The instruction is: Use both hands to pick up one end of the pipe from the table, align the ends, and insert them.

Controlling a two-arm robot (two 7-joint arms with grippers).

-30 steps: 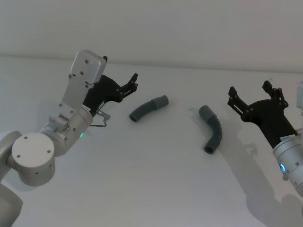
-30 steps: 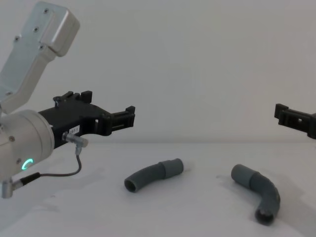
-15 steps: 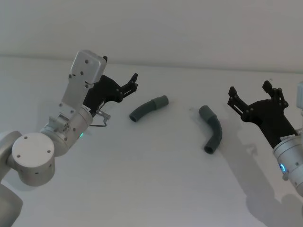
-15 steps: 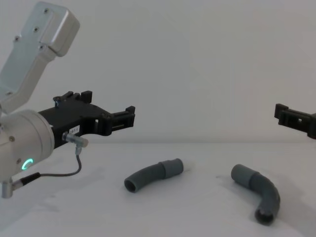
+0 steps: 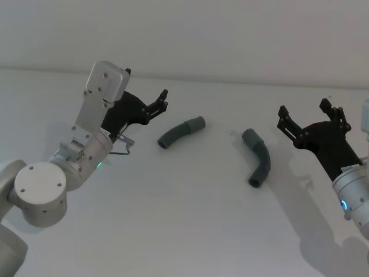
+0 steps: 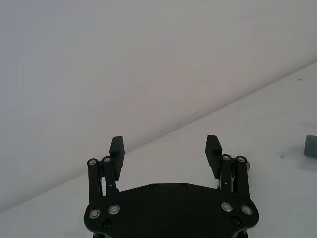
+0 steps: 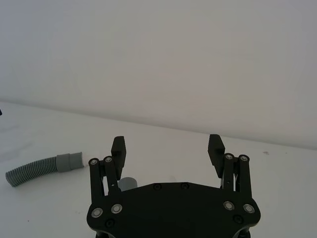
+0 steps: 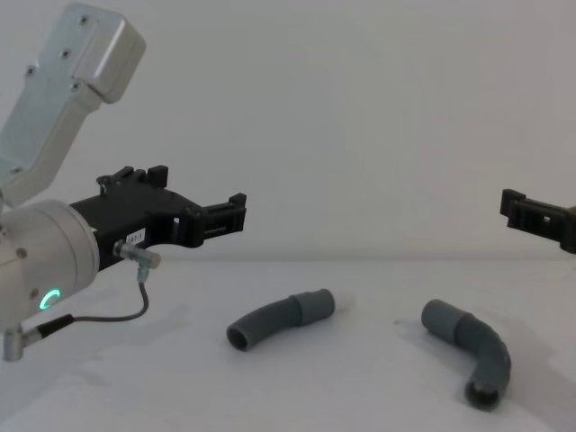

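The curved pipe piece (image 5: 180, 131) lay on the table (image 5: 173, 219), the elbow piece (image 5: 260, 157) apart to its right, bare surface around both. The left gripper (image 5: 164, 99) hovered near its left, the right gripper (image 5: 304, 108) well to its right, both spread wide and empty. The chest view's edge cropped the right gripper.

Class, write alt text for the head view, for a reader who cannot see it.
A gently curved dark grey plastic pipe piece and an elbow-bent dark grey pipe piece lie apart on a plain white table. The black two-finger left gripper and right gripper, both open, flank them without touching.
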